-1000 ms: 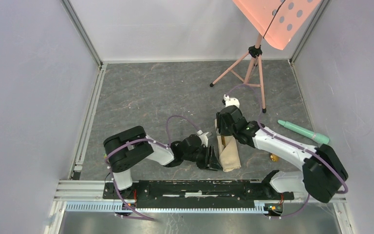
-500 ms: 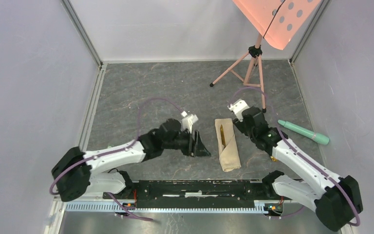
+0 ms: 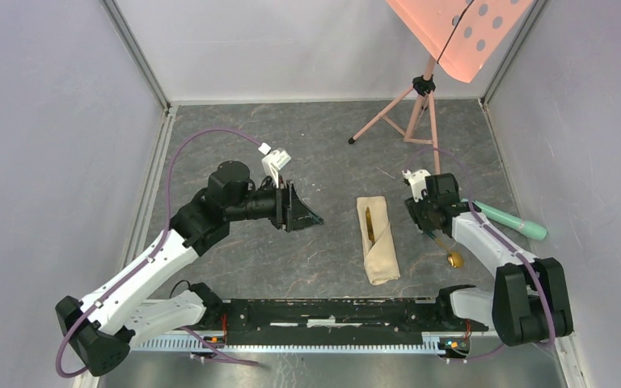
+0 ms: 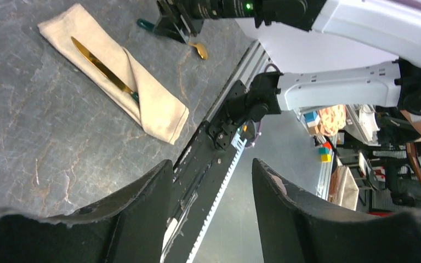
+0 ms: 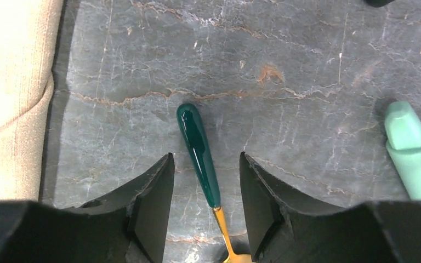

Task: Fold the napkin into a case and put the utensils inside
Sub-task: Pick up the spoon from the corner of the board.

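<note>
The beige napkin point(image 3: 378, 242) lies folded as a narrow case in the middle of the table, with a gold knife point(image 3: 369, 222) tucked into its diagonal fold. It also shows in the left wrist view point(image 4: 153, 107), with the knife point(image 4: 98, 63). A spoon with a dark green handle point(image 5: 198, 145) and a gold bowl point(image 3: 454, 259) lies right of the case. My right gripper point(image 5: 205, 164) is open and low over the spoon, its jaws on either side of the handle without touching it. My left gripper point(image 3: 307, 214) is open and empty, raised left of the case.
A thick mint-green cylinder point(image 3: 505, 218) lies just right of the spoon and shows in the right wrist view point(image 5: 414, 150). A pink tripod stand point(image 3: 412, 113) occupies the back right. The black rail point(image 3: 331, 311) runs along the near edge.
My left gripper pulled away from the case, up and to the left. My right gripper moved right from the case's top end and now sits over the spoon handle.
</note>
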